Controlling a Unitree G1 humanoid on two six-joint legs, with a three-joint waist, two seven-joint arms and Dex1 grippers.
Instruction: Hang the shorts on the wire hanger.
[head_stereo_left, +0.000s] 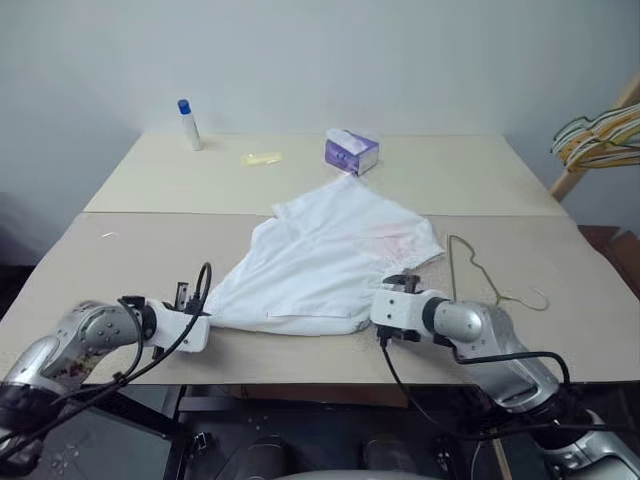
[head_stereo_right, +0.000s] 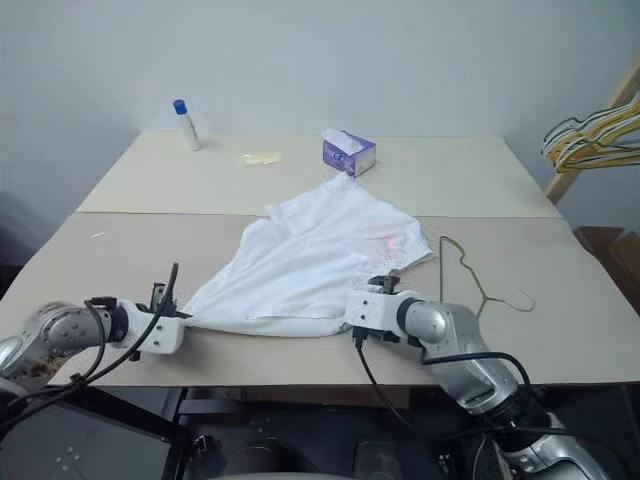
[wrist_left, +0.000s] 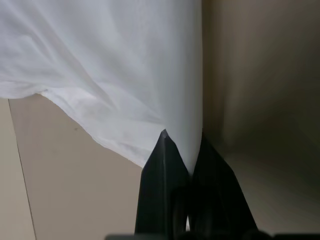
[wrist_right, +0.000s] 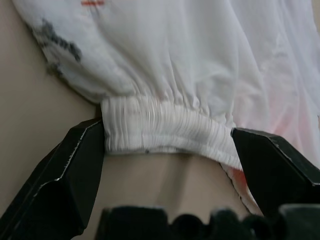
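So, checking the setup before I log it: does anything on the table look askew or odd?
The shorts lie crumpled and pulled out toward the left gripper, which pinches one corner. The wire hanger lies flat beside them, unused. Nothing looks spilled or damaged.

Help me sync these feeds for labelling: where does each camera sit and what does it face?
Left eye, right eye: on the head, looking down over both arms at the table.
Left wrist: along the left gripper, shut on the shorts.
Right wrist: along the open right gripper, facing the waistband.
All share the shorts.
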